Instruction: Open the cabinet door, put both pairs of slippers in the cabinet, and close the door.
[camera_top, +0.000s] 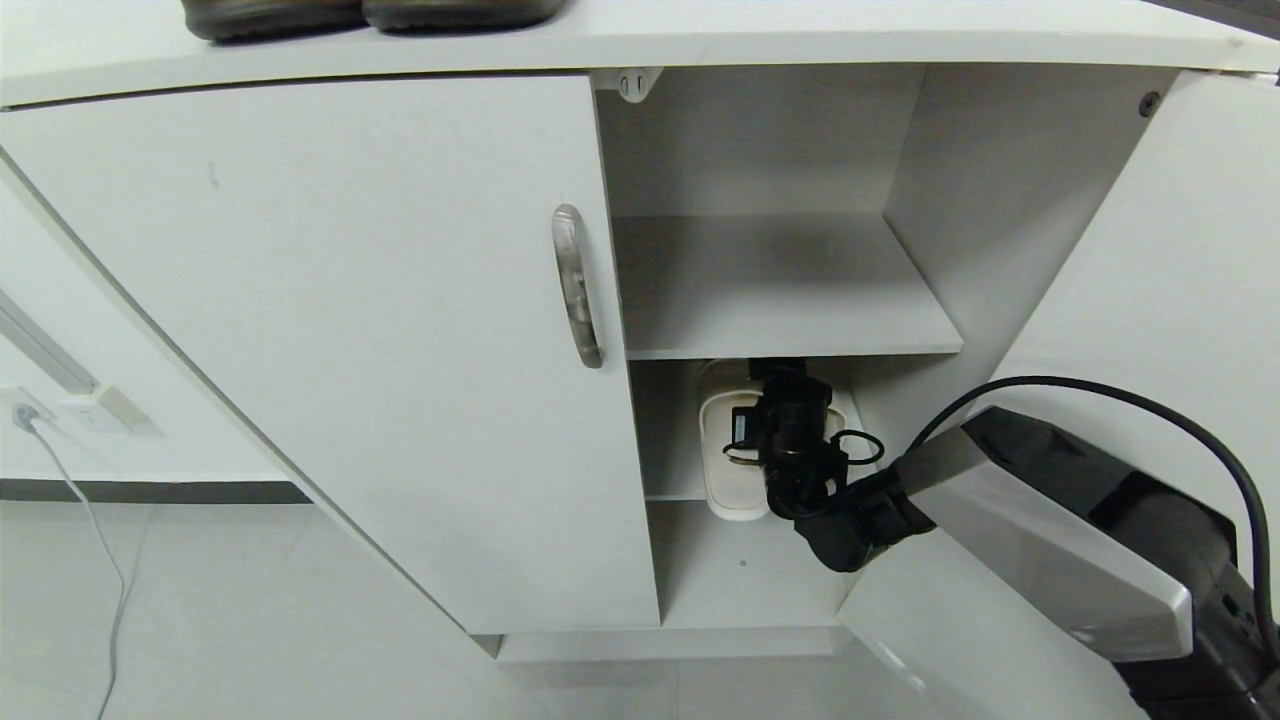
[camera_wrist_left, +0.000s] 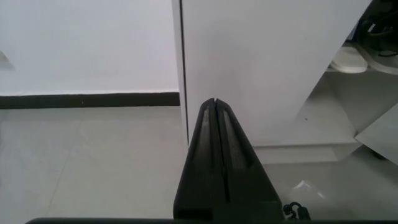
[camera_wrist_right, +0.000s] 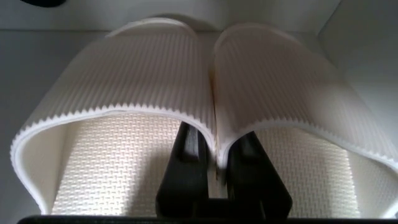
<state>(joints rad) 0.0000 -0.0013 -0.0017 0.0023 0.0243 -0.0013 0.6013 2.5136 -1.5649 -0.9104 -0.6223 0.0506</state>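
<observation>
The left hand (camera_wrist_left: 214, 106) is seen clenched and empty, low beside the closed left door (camera_top: 330, 330) of the white wooden cabinet (camera_top: 800, 40). The dark brown rubber slippers (camera_top: 370, 14) are set on the cabinet's top, up and leftward from the right hand (camera_top: 785, 400), so the left arm is judged nearer. The white ribbed foam slippers (camera_wrist_right: 143, 81) are pinched together by the right hand, toes pointed inward, under the upper shelf (camera_top: 780, 290).

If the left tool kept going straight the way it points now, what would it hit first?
Most likely the closed cabinet door, near its outer edge; the shut left tool aims at it. Depth is unclear.
</observation>
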